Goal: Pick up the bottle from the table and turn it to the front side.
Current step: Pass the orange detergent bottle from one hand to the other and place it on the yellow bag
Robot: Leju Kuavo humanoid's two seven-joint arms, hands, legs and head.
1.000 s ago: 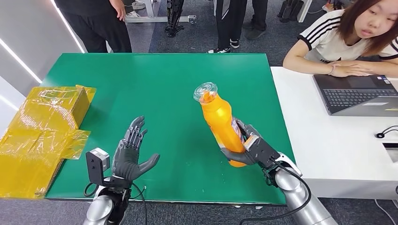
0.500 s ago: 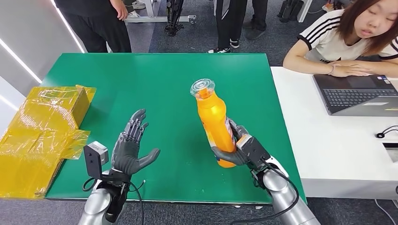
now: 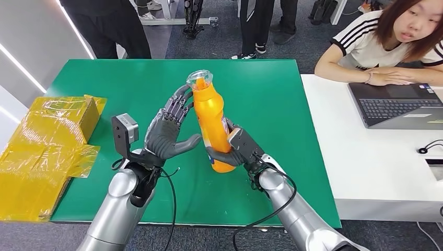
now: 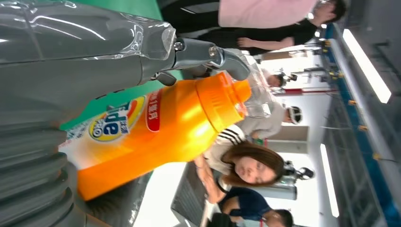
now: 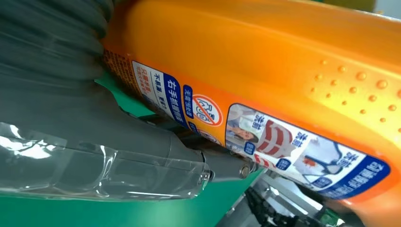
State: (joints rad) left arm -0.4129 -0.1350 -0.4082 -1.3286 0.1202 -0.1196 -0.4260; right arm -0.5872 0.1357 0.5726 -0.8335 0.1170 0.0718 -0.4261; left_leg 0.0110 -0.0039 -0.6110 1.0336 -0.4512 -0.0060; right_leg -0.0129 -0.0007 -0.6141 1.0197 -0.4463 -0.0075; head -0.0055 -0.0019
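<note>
The bottle [image 3: 211, 125] is already off the tabletop [image 3: 104, 78], right hand [image 3: 235, 151] fingers gripping its base; left hand [image 3: 170, 133], fingers spread, rests at its nine o'clock (turning still pending).

My dark grey hands, left [image 3: 166, 134] and right [image 3: 236, 151], flank an orange bottle [image 3: 210, 125] with a clear cap and blue-white label, over the green table [image 3: 130, 89]; a yellow-wrapped box [image 3: 47, 141] sits beside it.
</note>
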